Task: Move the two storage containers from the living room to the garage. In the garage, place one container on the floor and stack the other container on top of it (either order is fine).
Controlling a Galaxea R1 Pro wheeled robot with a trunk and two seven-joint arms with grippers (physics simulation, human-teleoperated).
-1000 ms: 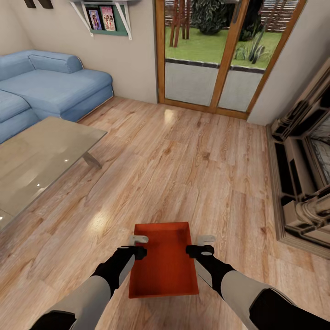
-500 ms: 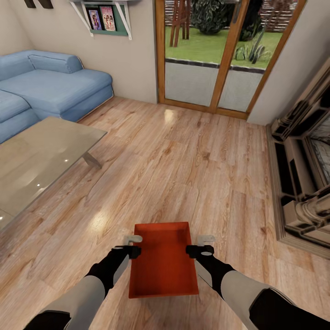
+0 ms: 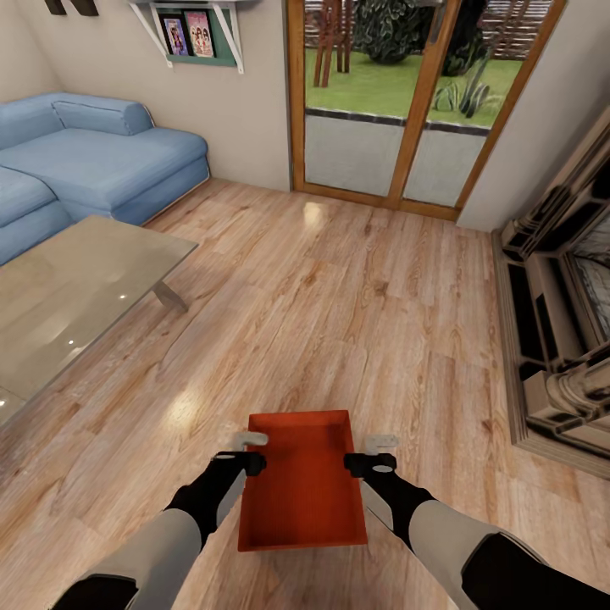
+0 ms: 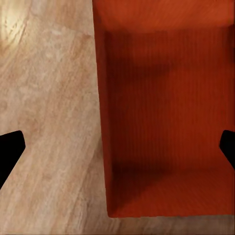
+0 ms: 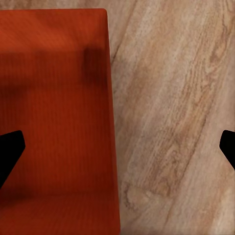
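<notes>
Now, with the storage container (image 3: 303, 479) on the wood floor (image 3: 339, 280) between them, the left claw (image 3: 250, 451) and right claw (image 3: 378, 453), both spread apart, should straddle opposite long walls squarely before closing.

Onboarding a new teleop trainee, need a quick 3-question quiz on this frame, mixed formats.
1. True or false: the orange-red container sits on grey concrete.
2. Multiple choice: where does the container lie relative to the grippers? A) between the left gripper and the right gripper B) outside both C) on the glass coffee table
3. Fill in: each wrist view shows that gripper's jaws spread across one long ____ of the container.

Key: 1 false, it is on the wood-plank floor; 2 A; 3 wall.
</notes>
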